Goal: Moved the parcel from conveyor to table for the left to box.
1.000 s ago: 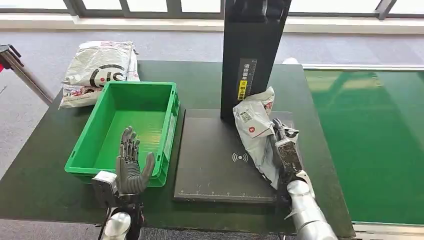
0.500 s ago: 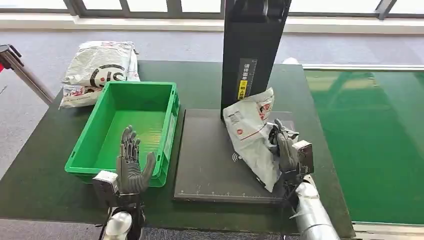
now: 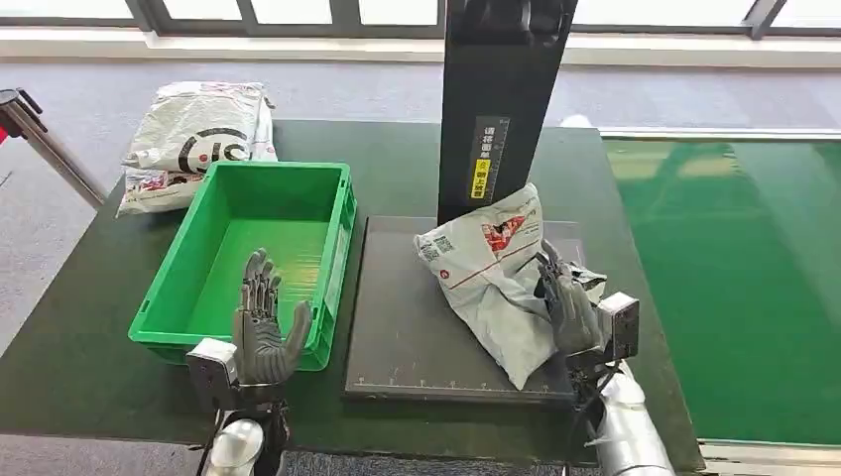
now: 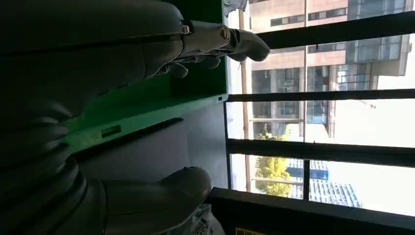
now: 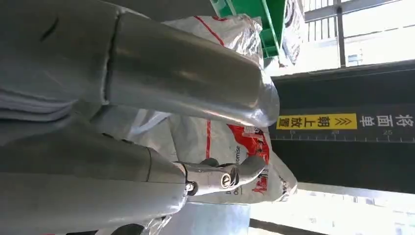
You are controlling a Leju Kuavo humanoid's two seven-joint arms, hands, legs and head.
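A yellow strip with black Chinese characters (image 3: 483,159) runs down the black upright column (image 3: 501,99) at 12 o'clock; in the right wrist view the same strip reads 将面单朝上放置, with a chevron row beside it. The parcel (image 3: 491,273) carries a printed white label with a small code near its upper left corner, a red round mark below it and a red printed patch near its top; the small print is too fine to read. A second grey bag (image 3: 198,134) at 10 o'clock bears large black lettering, partly folded and not readable.

The table (image 3: 89,327) has a dark green top. On it lies a black scanning pad (image 3: 407,327) with a ruler scale along its near edge, and at 9 o'clock of the pad stands a green crate (image 3: 253,258). A bright green conveyor (image 3: 744,288) lies at 3 o'clock. Grey floor and window frames lie beyond.

The parcel is a crinkled grey-white plastic mailer, tilted, resting on the pad's right part before the column. The right hand (image 3: 570,307) rests open against its right edge, not gripping the plastic. The left hand (image 3: 263,327) is spread upright, holding nothing, at the crate's near wall.
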